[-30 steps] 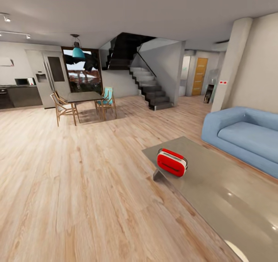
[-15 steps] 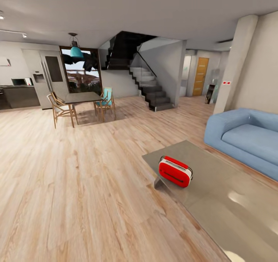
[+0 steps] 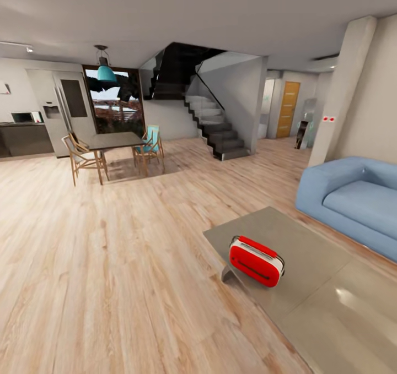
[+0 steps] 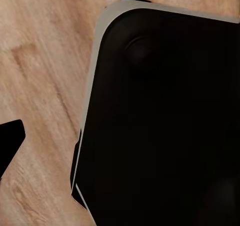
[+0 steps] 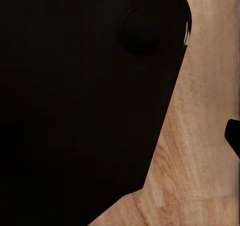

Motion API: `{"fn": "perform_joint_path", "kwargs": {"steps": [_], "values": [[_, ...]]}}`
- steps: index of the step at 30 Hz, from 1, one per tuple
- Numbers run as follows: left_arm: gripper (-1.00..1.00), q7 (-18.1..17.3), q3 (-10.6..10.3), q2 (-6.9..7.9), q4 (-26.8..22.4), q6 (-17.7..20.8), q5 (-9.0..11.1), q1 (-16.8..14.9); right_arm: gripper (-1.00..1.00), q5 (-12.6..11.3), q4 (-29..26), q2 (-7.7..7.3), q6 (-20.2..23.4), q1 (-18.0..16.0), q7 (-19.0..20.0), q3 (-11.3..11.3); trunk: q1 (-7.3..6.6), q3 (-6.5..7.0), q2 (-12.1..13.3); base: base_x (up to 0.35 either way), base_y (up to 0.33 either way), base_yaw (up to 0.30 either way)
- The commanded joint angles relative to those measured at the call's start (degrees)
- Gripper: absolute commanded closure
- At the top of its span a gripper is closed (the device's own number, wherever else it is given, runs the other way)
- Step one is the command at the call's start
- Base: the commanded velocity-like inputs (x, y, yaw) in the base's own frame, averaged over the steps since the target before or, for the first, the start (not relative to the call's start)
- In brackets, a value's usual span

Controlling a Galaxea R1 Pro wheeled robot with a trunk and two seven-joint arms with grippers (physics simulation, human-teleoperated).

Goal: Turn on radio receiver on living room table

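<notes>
The red radio receiver (image 3: pixel 256 261) with white-silver bands and a thin handle stands upright near the near-left corner of the low table (image 3: pixel 314 247), whose glossy grey-beige top runs off to the lower right. Light wood floor lies between me and it. In the left wrist view a large black rounded body (image 4: pixel 165 121) hangs over the plank floor, and one dark tip (image 4: pixel 10 143) pokes in at the picture's edge. The right wrist view has the same black body (image 5: pixel 85 101) and a dark tip (image 5: pixel 233 136). Neither wrist view shows how the fingers stand.
A blue sofa (image 3: pixel 353 203) sits beyond the table at the right, beside a beige column (image 3: pixel 344 87). Farther back are a dark dining table (image 3: pixel 116 140) with wooden chairs, a staircase (image 3: pixel 215 126) and a kitchen (image 3: pixel 27 137). Open plank floor (image 3: pixel 121 264) spreads to the left.
The whole head view has shifted, so the camera has moved: the radio and table corner now sit lower and farther right in the picture. The radio keeps its place on the table.
</notes>
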Motion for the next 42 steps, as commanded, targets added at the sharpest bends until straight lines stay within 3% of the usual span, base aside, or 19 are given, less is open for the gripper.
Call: {"fn": "perform_joint_path", "kwargs": {"steps": [1, 42], "values": [[-1.00, 0.00, 0.00, 0.00, 0.00, 0.00, 0.00, 0.00, -1.00, 0.00, 0.00, 0.00, 0.00, 0.00, 0.00, 0.00, 0.00, 0.00, 0.00, 0.325, 0.000, 0.000], [-1.00, 0.00, 0.00, 0.04, 0.04, 0.00, 0.04, -0.02, -1.00, 0.00, 0.00, 0.07, 0.00, 0.00, 0.00, 0.00, 0.00, 0.00, 0.00, 0.325, 0.036, 0.000]]}}
